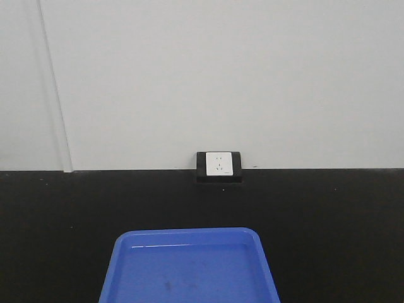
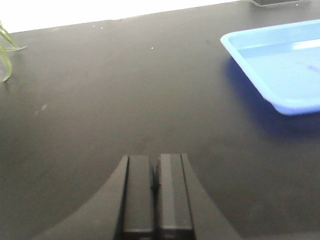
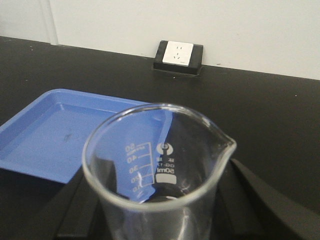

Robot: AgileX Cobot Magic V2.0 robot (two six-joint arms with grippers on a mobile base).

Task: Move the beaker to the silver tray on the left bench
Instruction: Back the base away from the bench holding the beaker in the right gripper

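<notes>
The small clear glass beaker (image 3: 157,170), marked 50 ml with a pour spout, fills the bottom of the right wrist view. My right gripper (image 3: 155,210) is shut on the beaker, with a black finger on each side of it, and holds it above the black bench (image 3: 270,115). My left gripper (image 2: 155,197) is shut and empty, low over the bare black bench (image 2: 100,100). The silver tray is out of view in every frame. Neither gripper shows in the front view.
A blue plastic tray (image 1: 189,268) lies on the bench at the front; it also shows in the left wrist view (image 2: 280,65) and the right wrist view (image 3: 55,135). A white wall socket (image 1: 219,165) in a black housing sits at the bench's back edge. Green leaves (image 2: 5,50) show far left.
</notes>
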